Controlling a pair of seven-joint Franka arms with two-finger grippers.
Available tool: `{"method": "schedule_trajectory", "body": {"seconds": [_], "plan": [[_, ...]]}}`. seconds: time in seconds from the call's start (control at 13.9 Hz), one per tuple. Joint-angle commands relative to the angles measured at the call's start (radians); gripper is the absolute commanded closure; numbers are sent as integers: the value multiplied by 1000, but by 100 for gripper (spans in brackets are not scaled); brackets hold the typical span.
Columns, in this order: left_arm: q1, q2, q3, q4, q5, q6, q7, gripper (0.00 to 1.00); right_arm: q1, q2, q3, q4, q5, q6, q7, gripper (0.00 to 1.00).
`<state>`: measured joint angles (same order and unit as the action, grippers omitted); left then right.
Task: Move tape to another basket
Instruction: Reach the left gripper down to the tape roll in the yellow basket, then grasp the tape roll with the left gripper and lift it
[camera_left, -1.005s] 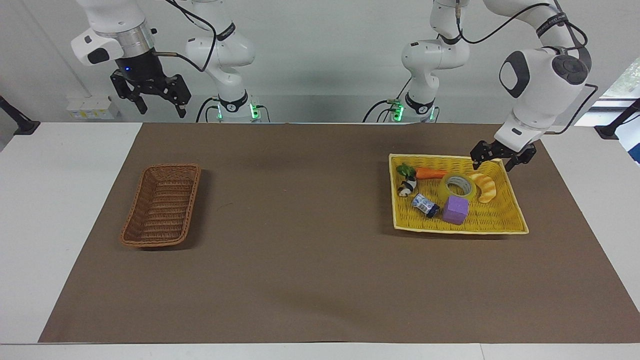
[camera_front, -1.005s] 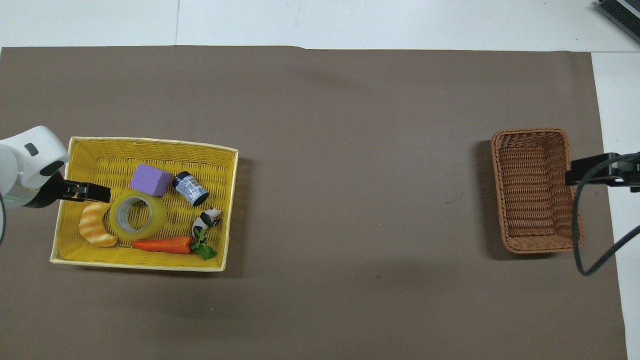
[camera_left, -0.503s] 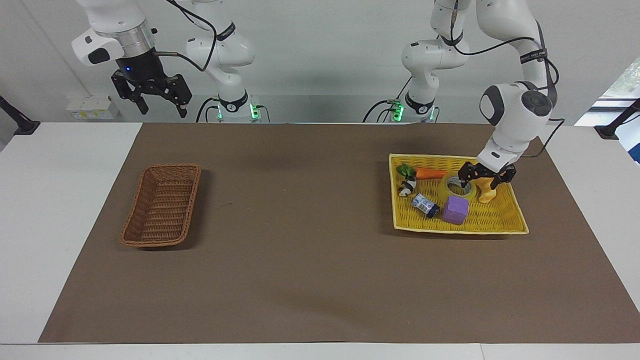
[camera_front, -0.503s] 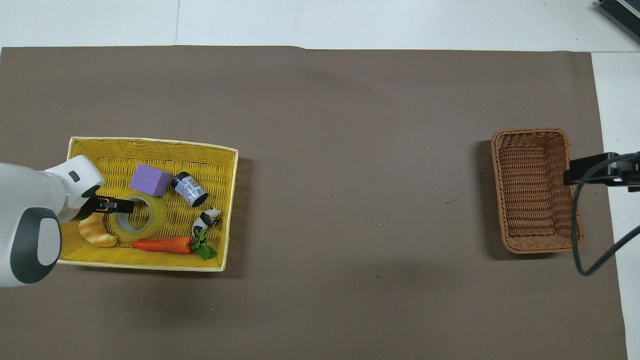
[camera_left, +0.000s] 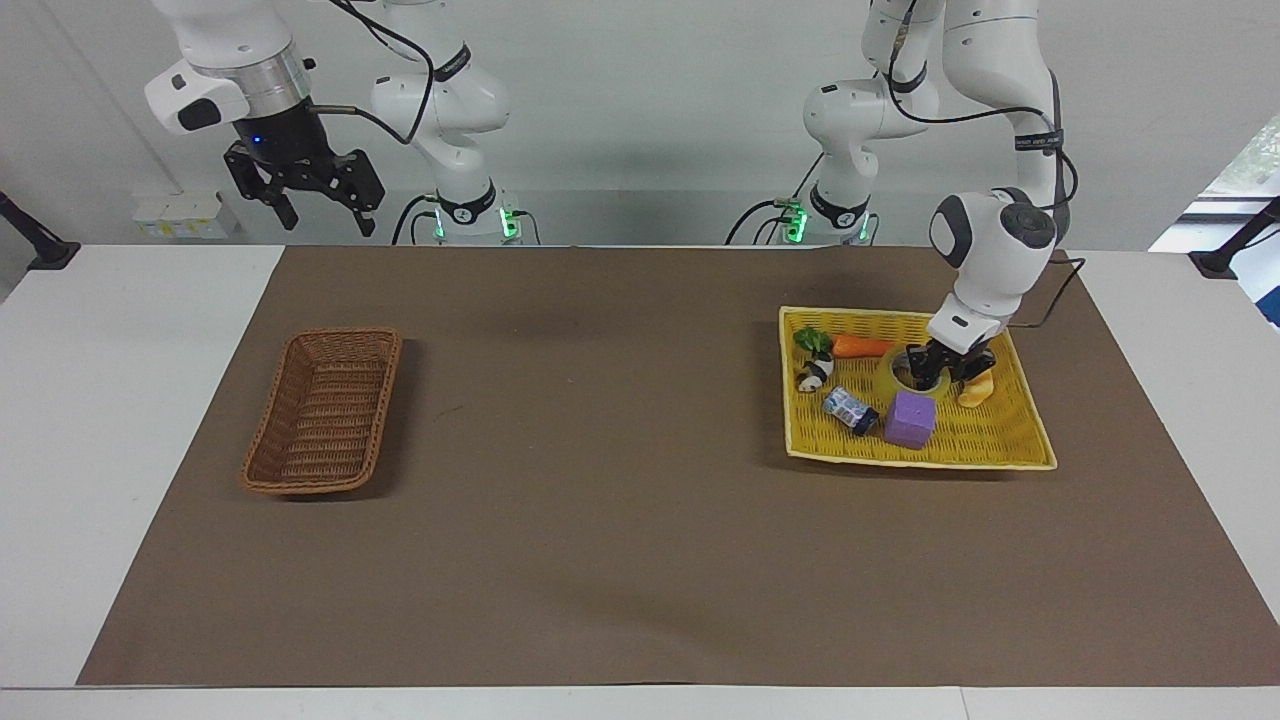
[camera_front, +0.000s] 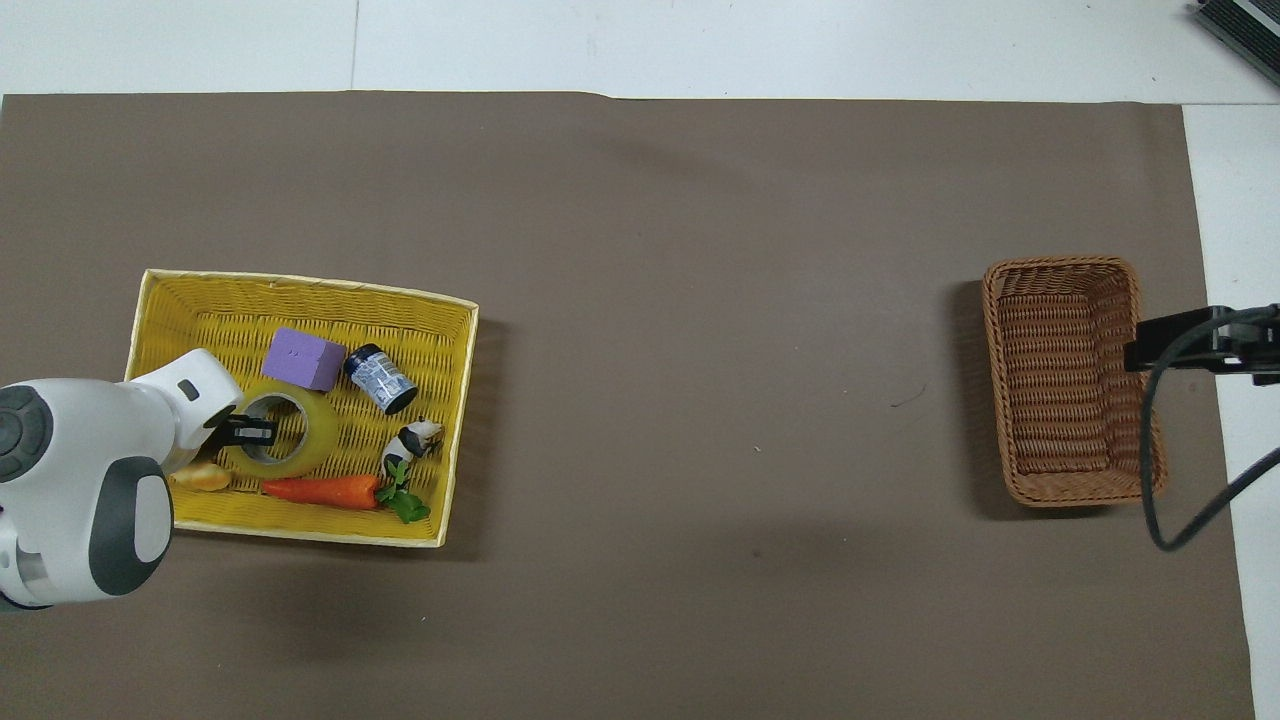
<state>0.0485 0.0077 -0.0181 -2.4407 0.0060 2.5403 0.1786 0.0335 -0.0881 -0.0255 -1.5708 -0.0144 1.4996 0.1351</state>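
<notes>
Left gripper (camera_left: 941, 368) is down on the translucent yellow tape roll (camera_front: 300, 440) in the yellow woven basket (camera_front: 300, 291), lower left of overhead view; grip state: cannot tell. Purple foam cube (camera_front: 302, 358), small dark can (camera_front: 381, 377), toy carrot (camera_front: 322, 490) and croissant (camera_left: 978, 389) crowd around it. Brown wicker basket (camera_left: 322, 412) sits middle left of facing view; right gripper (camera_left: 318, 205) waits up, fingers apart.

The tape (camera_left: 905, 372) looked like glossy, translucent plastic film wound on a whitish core. Touching it, the purple cube (camera_left: 910, 419) had a matt, foam-like face. Both lay in the yellow basket (camera_left: 1010, 445) of tight woven straw. The wicker basket (camera_left: 322, 410), well apart from the tape, was rough brown cane. A matt brown paper-like sheet (camera_left: 620, 540) lay under everything.
</notes>
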Motion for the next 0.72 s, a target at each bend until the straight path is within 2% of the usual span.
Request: {"method": "schedule_trajectory", "body": {"seconds": [0.0, 0.22, 0.65], "plan": [[13, -14, 0, 46, -3, -56, 16, 100, -10, -13, 3, -26, 22, 39, -8, 0], [11, -15, 1, 204, -3, -285, 18, 100, -17, -12, 3, -23, 22, 36, -5, 0], [14, -17, 4, 463, -3, -555, 12, 100, -12, -7, 3, -15, 22, 27, -6, 0]]}}
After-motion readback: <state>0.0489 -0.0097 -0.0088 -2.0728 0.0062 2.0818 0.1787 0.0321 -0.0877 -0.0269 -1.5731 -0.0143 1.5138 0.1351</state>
